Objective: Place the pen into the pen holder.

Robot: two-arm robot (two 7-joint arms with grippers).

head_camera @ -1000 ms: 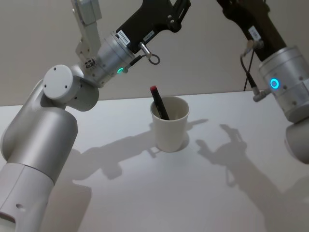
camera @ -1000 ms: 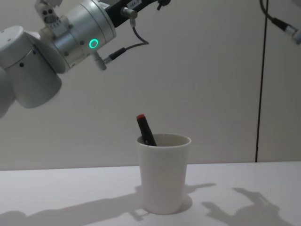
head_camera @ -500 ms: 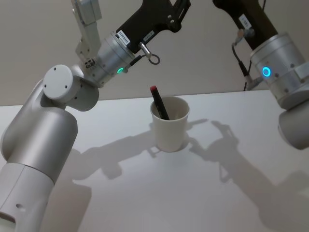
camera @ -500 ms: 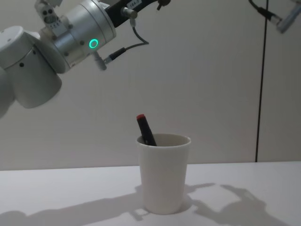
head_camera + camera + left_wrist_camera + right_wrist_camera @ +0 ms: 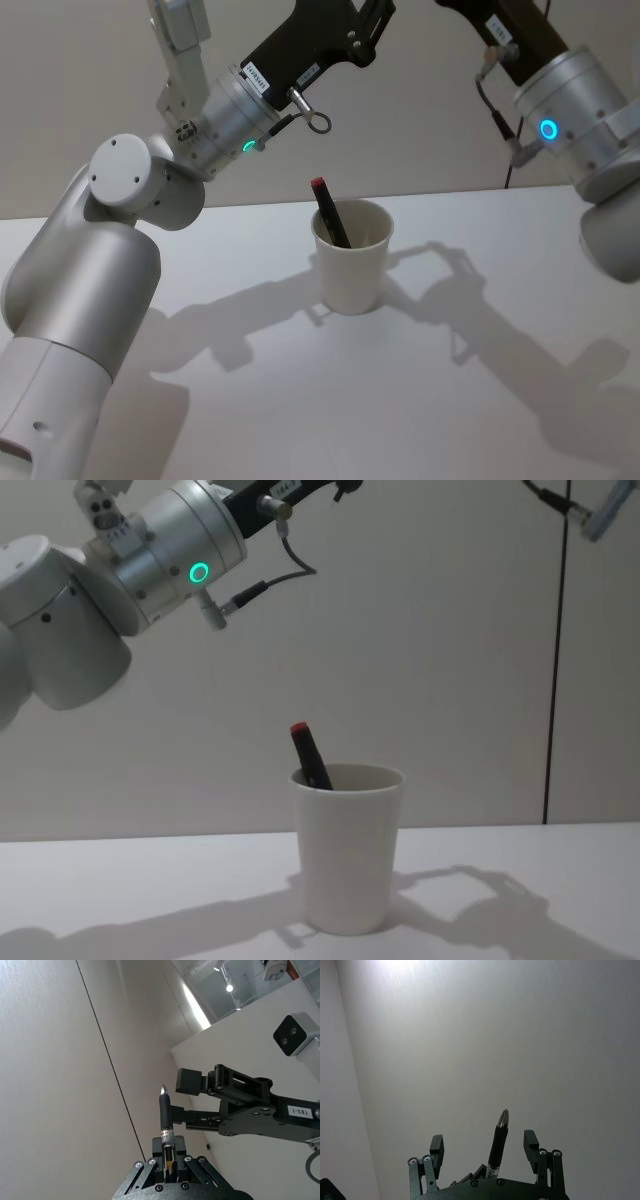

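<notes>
The left gripper (image 5: 167, 1149) is raised high above the table (image 5: 300, 420), well up and about straight above the cup. In the left wrist view its two fingers are drawn in tight against one slim pointed pen (image 5: 164, 1112) that stands up between them; the pen is held. One green light (image 5: 247, 146) is lit on the left arm's wrist.

The right gripper (image 5: 483, 1142) is likewise lifted clear and aimed at a bare wall. Its two fingers (image 5: 436, 1144) are spread wide apart, with the left gripper's pen seen beyond the base between them and touched by neither. One blue ring light (image 5: 547, 129) is lit on the right arm's wrist, at the upper right of the head view.

One pen (image 5: 329, 216) is seen standing inside one white paper cup, the pen holder (image 5: 352, 272). The pen is tilted, its red cap uppermost and poking above the rolled rim, leaning toward the robot's left side of the cup. From the chest view the pen (image 5: 311, 757) is seen against the left rim of the pen holder (image 5: 347, 855).

The cup is set upright on the white table, near its middle, apart from both grippers. Shadows of two arms are cast across the tabletop on either side of it.
</notes>
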